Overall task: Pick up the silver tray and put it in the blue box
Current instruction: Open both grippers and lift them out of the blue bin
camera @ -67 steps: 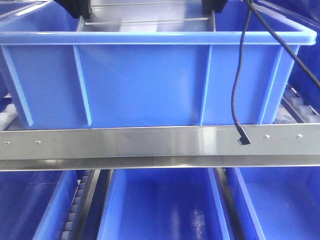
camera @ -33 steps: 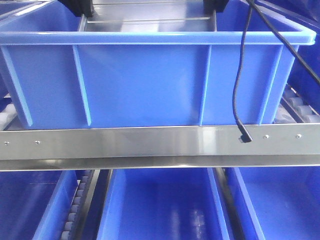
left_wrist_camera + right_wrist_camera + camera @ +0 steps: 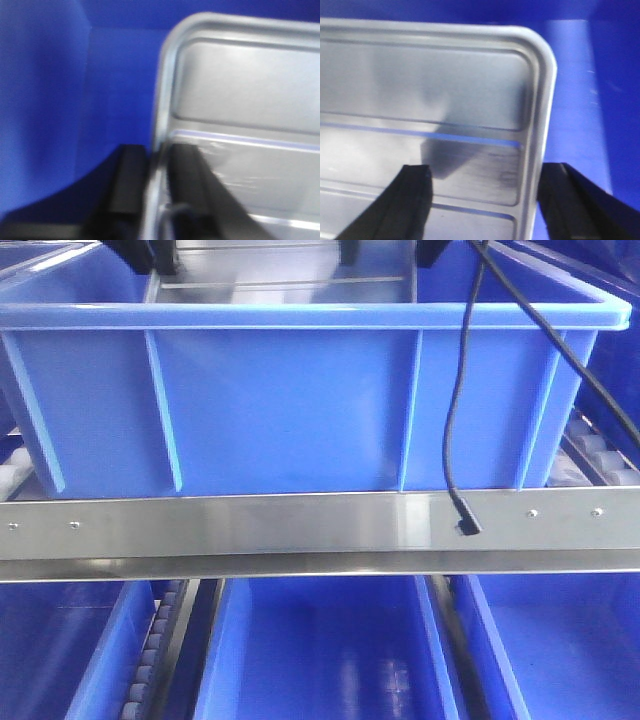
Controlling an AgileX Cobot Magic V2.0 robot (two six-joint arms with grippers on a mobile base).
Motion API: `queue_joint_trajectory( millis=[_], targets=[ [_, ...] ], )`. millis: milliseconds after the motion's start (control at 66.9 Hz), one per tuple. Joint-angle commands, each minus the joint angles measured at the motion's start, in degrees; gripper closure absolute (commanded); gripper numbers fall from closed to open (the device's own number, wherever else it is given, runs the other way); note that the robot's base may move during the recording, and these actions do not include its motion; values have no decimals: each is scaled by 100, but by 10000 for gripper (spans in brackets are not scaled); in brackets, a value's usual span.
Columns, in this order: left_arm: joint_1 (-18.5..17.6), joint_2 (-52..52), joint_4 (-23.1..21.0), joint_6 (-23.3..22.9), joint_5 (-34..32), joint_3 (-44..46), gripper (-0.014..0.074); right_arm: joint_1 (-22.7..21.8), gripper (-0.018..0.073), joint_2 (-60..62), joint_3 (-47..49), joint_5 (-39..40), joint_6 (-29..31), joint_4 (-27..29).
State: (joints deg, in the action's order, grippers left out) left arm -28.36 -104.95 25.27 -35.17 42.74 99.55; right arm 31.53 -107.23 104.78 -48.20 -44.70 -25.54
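Left claw (image 3: 157, 200) pinched on tray (image 3: 240, 110) rim to steady it; right claw (image 3: 482, 200) spread wide, astride the opposite edge, seemingly letting go. Tray low inside blue box (image 3: 300, 400), so placement looks nearly done

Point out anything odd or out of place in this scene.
A loose black cable dangles over the blue box, its plug hanging against the steel crossbar. The silver tray looks undamaged; nothing spilled.

one silver tray (image 3: 435, 95), four blue boxes (image 3: 300, 400), one cable (image 3: 455, 440)
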Motion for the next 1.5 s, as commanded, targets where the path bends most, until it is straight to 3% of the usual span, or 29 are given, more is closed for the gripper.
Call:
queue_joint_trajectory(
  millis=[0,90,359,449,583,673,897,1077,1361,1481],
  targets=[
    [5,298,69,-30,-396,217,279,29,19,334,295,688,20,-295],
    [57,298,183,-31,-308,217,211,-10,45,334,295,653,11,-477],
    [111,298,241,-79,-326,217,248,-73,57,334,295,750,11,-471],
    [111,298,241,-79,-326,217,399,-73,166,334,295,759,11,-471],
    [99,298,241,-79,-412,217,710,-73,523,334,295,840,11,-471],
    [99,263,230,-79,-606,217,677,-73,485,328,295,1035,11,-471],
    [110,409,-13,-79,-511,217,686,-73,510,334,269,1461,16,-446],
    [110,743,-253,-79,-278,-133,685,-66,510,724,-426,1865,21,-436],
    [99,1878,-587,-55,-1902,-1593,685,-66,510,2030,-2602,4648,21,-483],
    [62,2624,-587,250,-2817,-2551,685,-66,510,2675,-3614,5558,21,-997]
  ],
)
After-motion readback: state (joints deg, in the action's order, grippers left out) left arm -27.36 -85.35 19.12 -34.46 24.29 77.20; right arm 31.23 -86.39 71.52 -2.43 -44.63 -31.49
